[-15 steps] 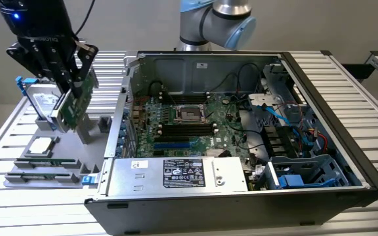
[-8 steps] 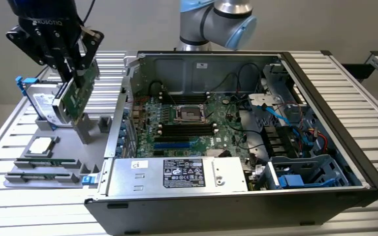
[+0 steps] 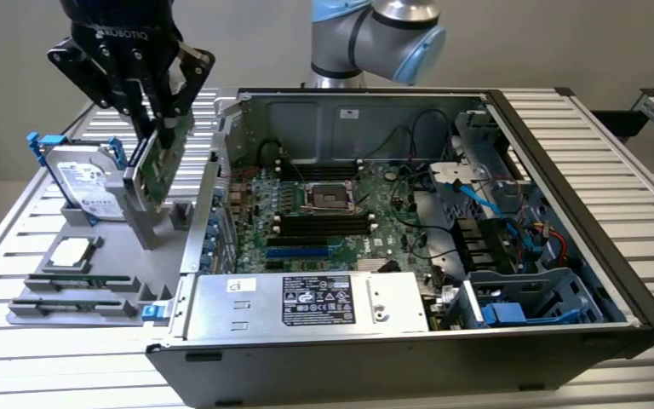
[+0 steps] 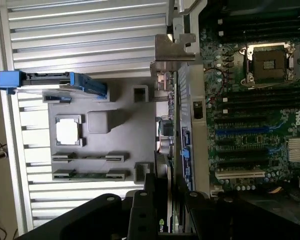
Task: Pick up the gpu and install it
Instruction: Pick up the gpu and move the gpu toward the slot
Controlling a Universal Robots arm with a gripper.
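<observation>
**1. Jaws.** We see the gripper [image 3: 166,123] at the exterior view's left, above the grey parts tray [image 3: 134,256]. The jaws are partly closed and clamped on the gpu [image 3: 151,170], one finger per face. In the wrist view the black fingers [image 4: 140,220] sit on either side of the card's upper edge.

**2. Gpu pos.** The card hangs upright, on edge, green board face toward the pc case. Its lower edge is level w/ the tray's upright stand [image 3: 151,228]. We cannot tell whether it touches the stand. The card is outside the pc case [image 3: 582,221], just beside the case wall on the exterior view's left. In the wrist view the gpu [image 4: 165,150] shows edge-on, w/ its silver bracket [image 4: 172,47] at the end away from the gripper [image 4: 167,220].

**3. Tray.** The hard drive stands in blue rails. A cpu chip [image 3: 71,252] and two memory sticks [image 3: 77,281] lie in their slots.

**4. Case.** The case lies open on the slatted counter [image 3: 599,128]. The motherboard [image 3: 304,217] is exposed, incl. the cpu socket [image 3: 329,198]. The psu [image 3: 304,302] sits along the near side.
</observation>
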